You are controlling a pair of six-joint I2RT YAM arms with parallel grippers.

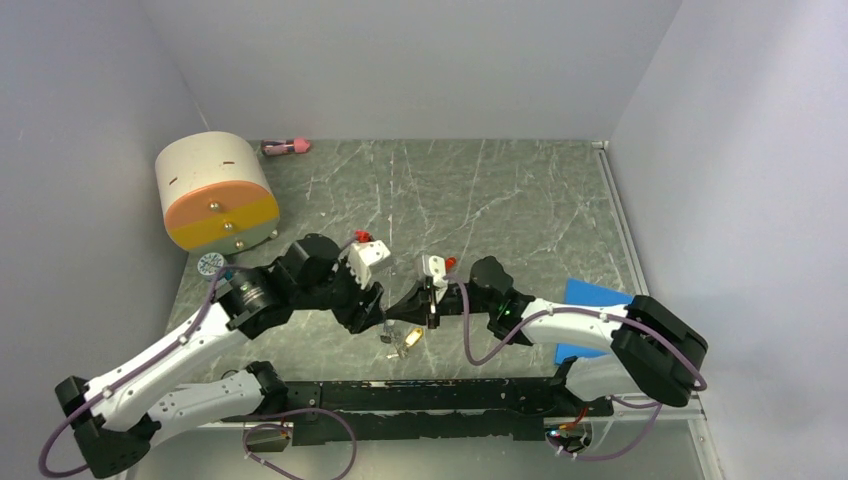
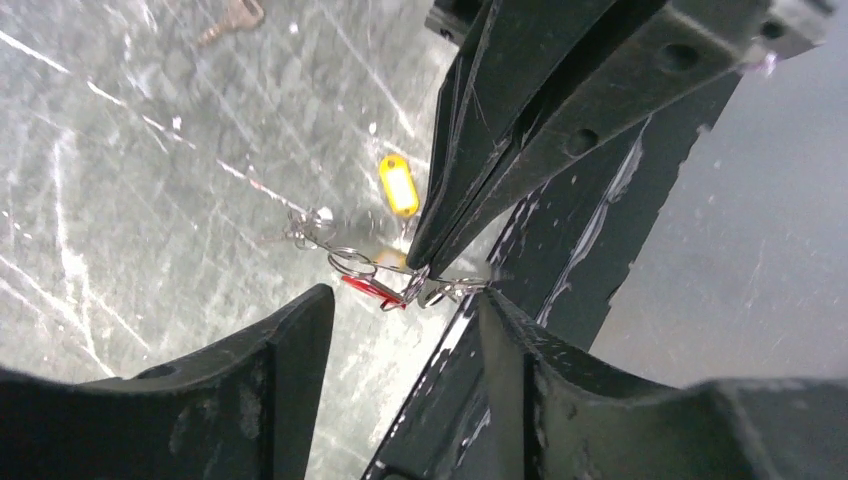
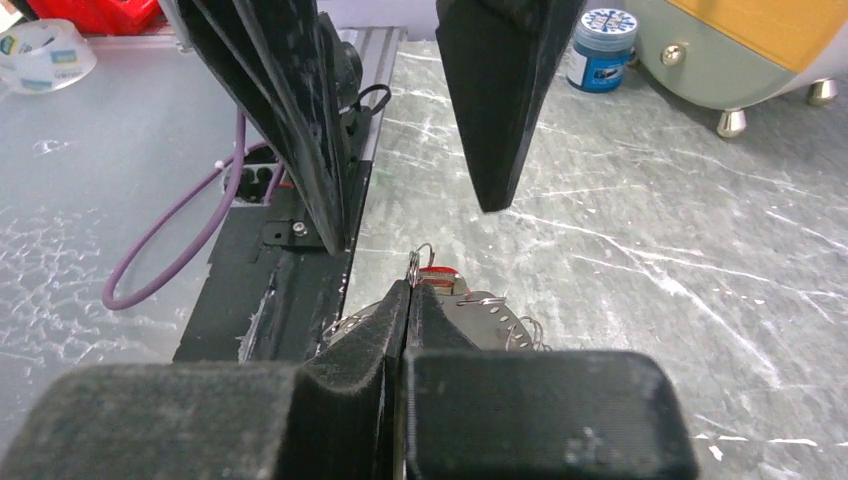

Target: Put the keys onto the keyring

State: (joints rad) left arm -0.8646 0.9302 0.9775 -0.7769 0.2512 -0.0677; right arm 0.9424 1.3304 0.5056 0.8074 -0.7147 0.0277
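Keyring [image 3: 490, 315] prob. pinched between R fingers [image 3: 365, 345], under parted L fingers [image 3: 500, 120].

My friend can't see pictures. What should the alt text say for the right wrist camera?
The right claw is pinched shut on the keyring, with a red key just beyond its tips. The left claw hangs open above them, over a grey marbled table.

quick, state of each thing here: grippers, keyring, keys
left gripper: open, empty
right gripper: shut on pale silver saw-toothed keyring
keyring: pinched at its thin wire loop
red-headed metal key: by the pinched loop, threading unclear
brass-coloured metal key: loose on grey marbled table
yellow plastic tag: flat on table
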